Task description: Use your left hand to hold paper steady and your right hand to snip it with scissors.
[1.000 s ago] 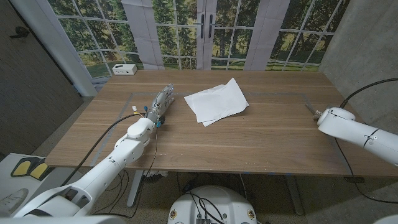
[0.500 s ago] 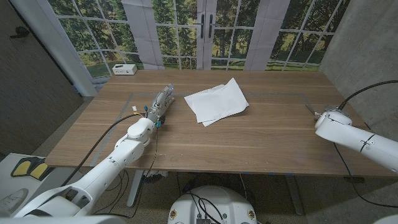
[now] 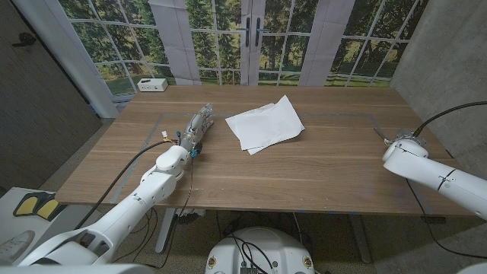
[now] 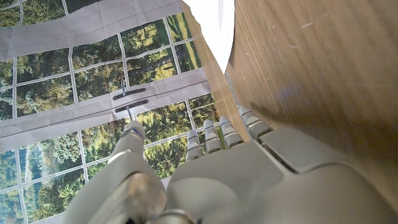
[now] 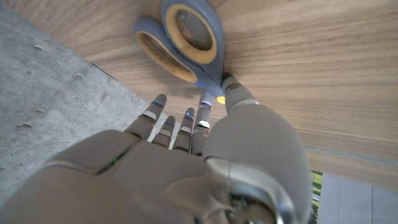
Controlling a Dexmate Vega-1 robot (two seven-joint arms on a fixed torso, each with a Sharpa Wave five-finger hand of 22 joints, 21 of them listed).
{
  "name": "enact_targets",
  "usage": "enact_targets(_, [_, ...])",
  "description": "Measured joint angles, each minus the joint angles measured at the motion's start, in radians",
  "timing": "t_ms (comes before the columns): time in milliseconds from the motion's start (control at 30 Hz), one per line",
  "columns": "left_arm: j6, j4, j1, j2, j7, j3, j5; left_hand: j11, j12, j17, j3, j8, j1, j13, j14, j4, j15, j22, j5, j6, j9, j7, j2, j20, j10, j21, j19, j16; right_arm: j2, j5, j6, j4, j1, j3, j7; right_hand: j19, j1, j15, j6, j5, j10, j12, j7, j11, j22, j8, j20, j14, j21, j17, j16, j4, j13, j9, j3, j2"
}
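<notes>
Meanwhile the right hand (image 5: 186, 162) reaches, fingers loosely apart and gripping nothing, toward the scissors (image 5: 180, 40) just beyond its fingertips (blue-grey handles). Left hand (image 3: 196, 126), fingers extended, hovers beside the paper (image 3: 265, 124).

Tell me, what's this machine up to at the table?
The white sheets of paper lie loose in the middle of the wooden table; neither hand touches them. The left hand waits just beside them. At the table's right edge, the right hand reaches its fingertips toward the grey-blue scissors with yellow-lined handles, which lie on the wood, not yet picked up. No cutting has begun.
</notes>
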Motion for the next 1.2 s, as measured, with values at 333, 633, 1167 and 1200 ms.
enact_targets(333, [0.000,-0.006,0.006,0.001,0.001,-0.001,0.000,0.000,0.000,0.000,-0.004,0.000,0.000,0.000,0.000,0.004,0.000,0.000,0.000,0.000,0.000,0.000,0.000,0.000,0.000,0.000,0.000,0.000,0.009,-0.005,0.004,0.004,-0.004,0.005,-0.046,0.005,0.009,0.004,0.027,-0.003,0.025,0.000,0.013,-0.003,0.000,0.054,-0.005,0.007,0.000,0.005,0.007,0.005,0.005,0.000,-0.004,-0.009])
enact_targets(633, [-0.001,-0.008,0.008,0.002,0.006,-0.002,-0.001,0.000,0.000,0.000,-0.004,0.000,0.000,0.000,0.000,0.004,0.000,0.000,0.000,0.000,0.000,0.000,0.000,0.000,0.000,0.000,0.000,0.000,0.060,-0.005,0.012,0.038,-0.021,0.026,-0.098,0.014,0.040,-0.001,0.062,-0.012,0.088,0.033,-0.009,-0.030,0.000,0.078,-0.011,0.051,0.000,0.022,0.033,0.008,0.035,0.000,-0.007,0.002])
enact_targets(1167, [-0.007,0.004,0.002,-0.004,-0.002,0.000,-0.002,0.000,0.000,0.000,-0.004,0.000,0.000,0.000,0.000,0.004,0.000,0.000,0.000,0.000,0.000,0.000,0.000,0.000,0.000,0.000,0.000,0.000,0.084,0.005,0.046,0.010,-0.089,0.089,-0.192,0.044,0.083,-0.001,0.091,0.007,0.105,0.044,-0.005,-0.009,0.000,0.081,0.031,0.070,0.000,0.042,0.058,0.005,0.083,0.000,-0.010,-0.007])
enact_targets(1200, [-0.007,0.004,0.002,-0.004,-0.002,0.000,-0.002,0.000,0.000,0.000,-0.004,0.000,0.000,0.000,0.000,0.004,0.000,0.000,0.000,0.000,0.000,0.000,0.000,0.000,0.000,0.000,0.000,0.000,0.084,0.006,0.048,0.010,-0.089,0.089,-0.199,0.044,0.083,-0.001,0.092,0.011,0.109,0.044,-0.003,-0.012,0.000,0.081,0.031,0.073,0.000,0.042,0.060,0.005,0.083,0.000,-0.010,-0.007])
